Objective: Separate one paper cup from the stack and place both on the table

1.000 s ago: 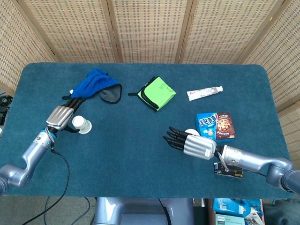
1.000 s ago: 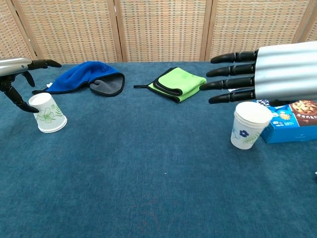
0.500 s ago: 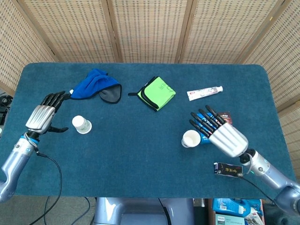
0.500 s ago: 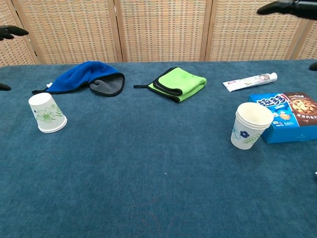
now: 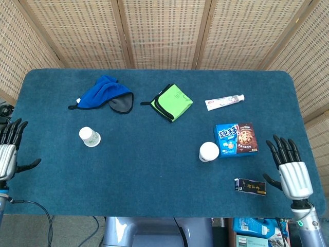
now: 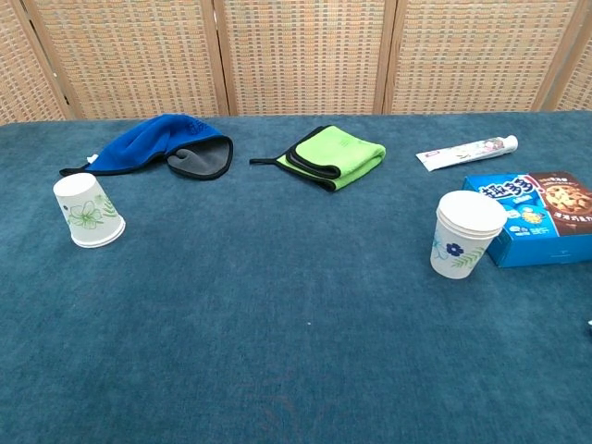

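Note:
A single paper cup (image 5: 89, 137) (image 6: 88, 211) with a green print stands upside down on the left of the blue table. The cup stack (image 5: 208, 152) (image 6: 466, 235) with a blue flower print stands mouth up on the right, beside the cookie box. My left hand (image 5: 8, 152) hovers at the table's left edge, fingers spread, holding nothing. My right hand (image 5: 291, 170) hovers at the front right corner, fingers spread and empty. Neither hand shows in the chest view.
A blue cloth (image 5: 103, 93) and a green folded cloth (image 5: 172, 102) lie at the back. A toothpaste tube (image 5: 224, 102), a blue cookie box (image 5: 236, 138) and a small dark packet (image 5: 250, 186) lie on the right.
Both hands have pulled back from the cups toward the table's outer edges. The cups stay where they stood.

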Available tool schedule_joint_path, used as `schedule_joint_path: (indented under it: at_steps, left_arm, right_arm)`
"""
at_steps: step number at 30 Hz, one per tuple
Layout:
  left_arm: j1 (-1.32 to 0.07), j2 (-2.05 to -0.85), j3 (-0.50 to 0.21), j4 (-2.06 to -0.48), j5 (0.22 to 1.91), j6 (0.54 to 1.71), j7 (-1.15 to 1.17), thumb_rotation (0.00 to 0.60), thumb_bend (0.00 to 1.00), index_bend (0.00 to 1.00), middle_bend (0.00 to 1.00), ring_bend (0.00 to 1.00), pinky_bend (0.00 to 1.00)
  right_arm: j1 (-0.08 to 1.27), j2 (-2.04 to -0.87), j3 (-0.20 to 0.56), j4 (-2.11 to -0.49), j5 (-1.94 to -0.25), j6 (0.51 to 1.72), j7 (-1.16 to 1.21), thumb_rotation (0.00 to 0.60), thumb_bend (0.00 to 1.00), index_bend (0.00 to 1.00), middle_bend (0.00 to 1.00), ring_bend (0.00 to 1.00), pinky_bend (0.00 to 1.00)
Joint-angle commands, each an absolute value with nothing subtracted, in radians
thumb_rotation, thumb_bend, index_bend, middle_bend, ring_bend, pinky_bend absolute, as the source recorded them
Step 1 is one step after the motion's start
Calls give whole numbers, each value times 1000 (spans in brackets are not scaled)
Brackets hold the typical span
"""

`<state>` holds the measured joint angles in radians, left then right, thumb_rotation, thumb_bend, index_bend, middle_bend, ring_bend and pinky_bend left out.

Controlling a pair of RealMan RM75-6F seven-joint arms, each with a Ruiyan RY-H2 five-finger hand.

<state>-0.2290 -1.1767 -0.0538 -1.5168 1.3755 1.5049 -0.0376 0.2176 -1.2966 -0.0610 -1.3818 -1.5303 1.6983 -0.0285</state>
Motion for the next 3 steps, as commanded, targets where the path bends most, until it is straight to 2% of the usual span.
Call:
schedule_joint_path:
  at_steps: [1,3]
  left_arm:
    - [-192,-1179,-25,-1529,1419,1548,-31,600,87,0,0,0,0]
    - [-186,-1180,-18,-1529,1433,1550,-23,600,87,0,0,0,0]
  right_arm:
    - [186,-1298,-65,-1401,-1527,1719,-25,600,0,0,0,0,0]
    - [175,-1293,-61,-1407,-1534,1725,-32,600,0,0,0,0,0]
